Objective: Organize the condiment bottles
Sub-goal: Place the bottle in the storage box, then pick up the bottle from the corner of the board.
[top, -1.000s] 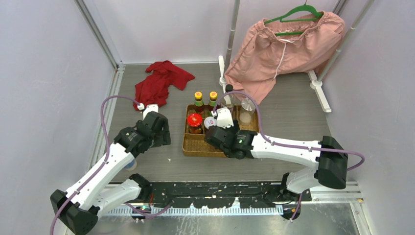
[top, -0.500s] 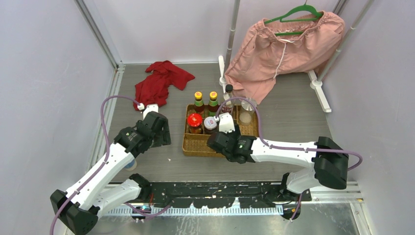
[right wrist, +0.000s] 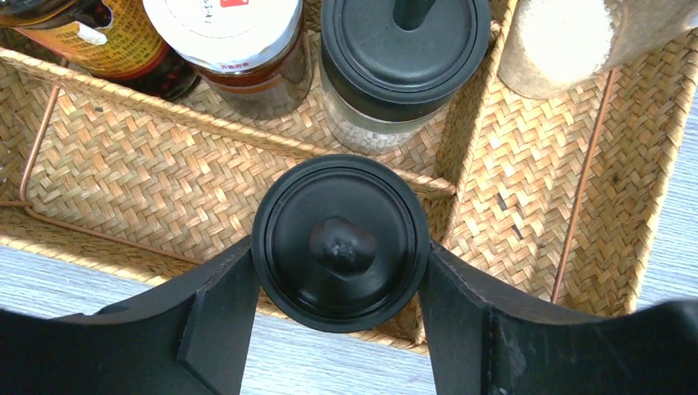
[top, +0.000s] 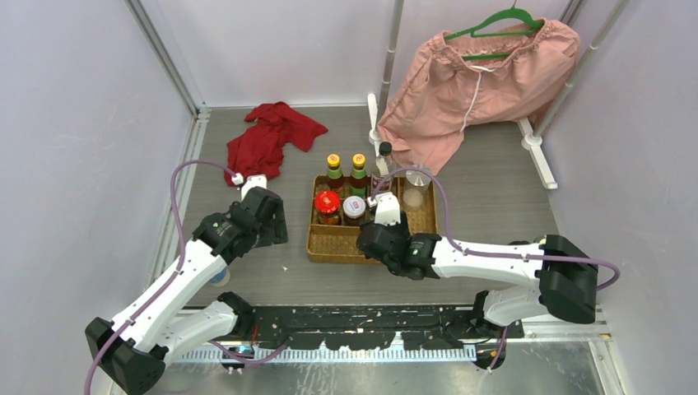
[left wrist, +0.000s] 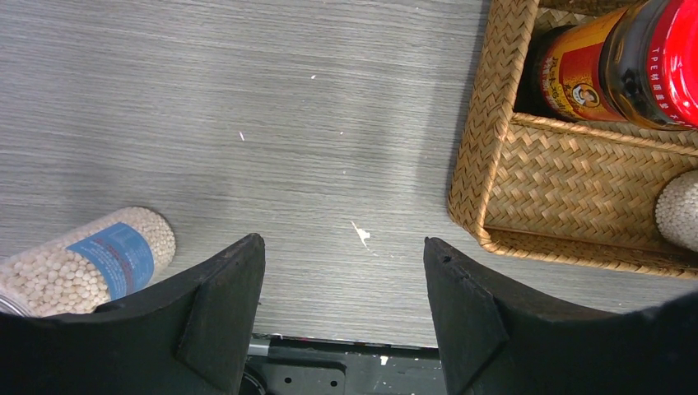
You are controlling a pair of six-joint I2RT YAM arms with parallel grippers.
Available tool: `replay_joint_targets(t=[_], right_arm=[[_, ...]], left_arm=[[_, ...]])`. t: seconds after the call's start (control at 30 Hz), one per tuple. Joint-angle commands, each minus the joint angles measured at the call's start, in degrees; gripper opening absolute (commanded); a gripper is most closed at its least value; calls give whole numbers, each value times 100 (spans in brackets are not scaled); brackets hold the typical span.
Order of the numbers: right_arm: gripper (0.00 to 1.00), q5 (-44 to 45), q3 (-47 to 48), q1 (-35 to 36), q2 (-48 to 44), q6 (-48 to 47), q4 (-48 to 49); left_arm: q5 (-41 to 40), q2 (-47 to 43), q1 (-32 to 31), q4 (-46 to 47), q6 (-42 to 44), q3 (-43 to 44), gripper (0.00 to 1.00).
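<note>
My right gripper (right wrist: 340,247) is shut on the lid of a black-lidded shaker (right wrist: 340,243), held over the front rim of the wicker tray (right wrist: 123,156). Behind it in the tray stand another black-lidded shaker (right wrist: 403,49), a white-lidded jar (right wrist: 226,25) and a jar of pale grains (right wrist: 560,41). From above, my right gripper (top: 380,229) is at the tray's (top: 329,243) front middle. Farther back are a red-lidded jar (top: 327,202), two yellow-capped bottles (top: 333,169) and a black-capped clear bottle (top: 383,156). My left gripper (left wrist: 342,247) is open and empty over the table. A blue-labelled jar (left wrist: 86,263) lies to its left.
A red cloth (top: 272,136) lies at the back left. Pink shorts (top: 477,82) hang on a green hanger at the back right, by a white rack post (top: 374,123) and foot (top: 535,144). The black base rail (top: 370,317) runs along the near edge.
My right gripper has moved down with the black-lidded shaker. The left arm has not moved.
</note>
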Motion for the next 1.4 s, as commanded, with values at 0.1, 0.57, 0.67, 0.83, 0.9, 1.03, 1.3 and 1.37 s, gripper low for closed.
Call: replay_joint_targets(t=[0.1,0.57,0.67,0.83,0.9,1.03,1.3,1.37], right_arm=[[74,1,-112,84,-176,178,418],[100,495,237,224,-959,412,-796],[100,491,479,227,-1215,390,-1199],[100,500,1059,225,-1395,236,-1962],[100,487,1211,222,-1432,219,-2154],[100,501,1280,221,-1526,257,-2368],[100,428,1328,222,-1388,381,-2412],[100,410,1352,226,-1356,385,-2411]], left_arm=[[-90,-55,15,175,-60,14,71],[-1143,444,15,-1765,-1980,1049,96],[-1701,878,29,-3394,-3525,1559,100],[-2017,1326,101,-4603,-5206,1807,100],[-2006,1251,123,-4609,-5430,1670,100],[-1874,937,665,-4610,-5825,1169,100],[-1999,929,1609,-4619,-5146,1582,100],[-1982,744,1795,-4619,-5086,1436,100]])
